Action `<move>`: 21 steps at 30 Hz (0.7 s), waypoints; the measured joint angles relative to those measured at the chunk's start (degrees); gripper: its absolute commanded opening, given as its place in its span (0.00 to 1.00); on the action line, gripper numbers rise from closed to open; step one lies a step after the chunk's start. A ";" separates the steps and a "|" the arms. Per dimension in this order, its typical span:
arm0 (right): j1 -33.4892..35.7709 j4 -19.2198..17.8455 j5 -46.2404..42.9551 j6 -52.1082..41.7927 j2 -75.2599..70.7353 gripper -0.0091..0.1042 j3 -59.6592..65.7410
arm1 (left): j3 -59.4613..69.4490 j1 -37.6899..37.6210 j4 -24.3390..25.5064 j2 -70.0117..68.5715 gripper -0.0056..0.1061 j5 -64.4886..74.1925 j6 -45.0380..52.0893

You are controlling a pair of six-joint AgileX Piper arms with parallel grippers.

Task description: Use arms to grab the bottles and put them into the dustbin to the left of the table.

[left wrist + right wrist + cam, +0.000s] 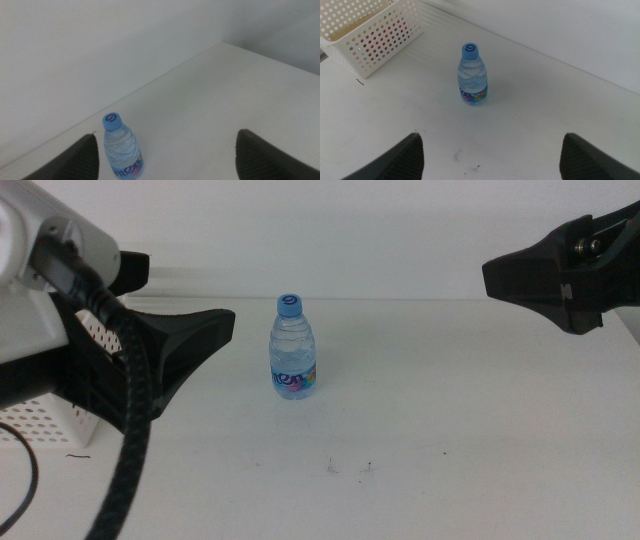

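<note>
Bottle of clear plastic, small, with blue cap and a coloured label band [293, 348], stood upright just left of centre in the middle view, on the large plain white tabletop [450, 420]. Touched by neither gripper. Few tiny dark specks [348, 469] lay on the tabletop below the bottle, toward the lower centre of the frame.

Left gripper of black prongs [215, 328], on an arm with white housing and a thick black cable, reached in from the left edge of the middle view, its tip near the bottle's left side but apart from it. Seen from the left wrist camera, jaws spread wide, one dark prong in each lower corner, with the bottle [121, 148] close beside the lower-left prong rather than midway between them.

Right gripper, dark and wedge-shaped [500, 278], hung at the upper right of the middle view, well apart from the bottle. From its own wrist camera, jaws likewise stood wide, nothing between them; bottle [472, 75] upright near the frame's centre, well beyond the prongs.

White rectangular plastic basket with perforated sides [45, 420] sat at the left edge of the middle view, mostly hidden behind the left arm. In the right wrist view, same basket [370, 35] filled the upper left corner, with something red showing through its holes.
</note>
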 measured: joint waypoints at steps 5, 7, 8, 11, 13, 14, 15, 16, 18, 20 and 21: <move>0.00 0.10 -0.14 0.00 0.00 0.86 -0.13 | 0.00 0.00 0.61 0.00 0.89 0.00 0.00; 0.00 0.10 -0.14 0.00 0.00 0.86 -0.13 | 0.00 0.15 2.17 0.00 0.89 0.00 0.00; 0.00 0.10 -0.14 0.00 0.00 0.86 -0.13 | 0.00 0.48 2.42 0.00 0.89 0.00 -0.36; 0.00 0.10 -0.14 0.00 0.00 0.86 -0.13 | 0.00 3.68 2.64 0.00 0.89 0.00 -2.44; 0.00 0.10 -0.14 0.00 0.00 0.86 -0.13 | 0.00 6.89 2.87 0.00 0.89 0.00 -3.51; 0.00 0.10 -0.14 0.00 0.00 0.86 -0.13 | 0.13 8.54 2.87 0.00 0.89 0.00 -3.80; 0.00 0.10 -0.14 0.00 0.00 0.86 -0.13 | 0.26 9.83 3.00 0.00 0.89 -0.27 -3.91; 0.00 0.10 -0.14 0.00 0.00 0.86 -0.13 | 0.82 11.33 3.00 0.00 0.89 -0.98 -4.03; 0.00 0.10 -0.14 0.00 0.00 0.86 -0.13 | 2.53 13.60 2.69 0.00 0.89 -3.46 -4.23; 0.00 0.10 -0.14 0.00 0.00 0.86 -0.13 | 5.11 14.98 1.75 0.00 0.89 -7.24 -4.47; 0.00 0.10 -0.14 0.00 0.00 0.86 -0.13 | 6.29 15.10 1.51 0.00 0.89 -8.89 -4.61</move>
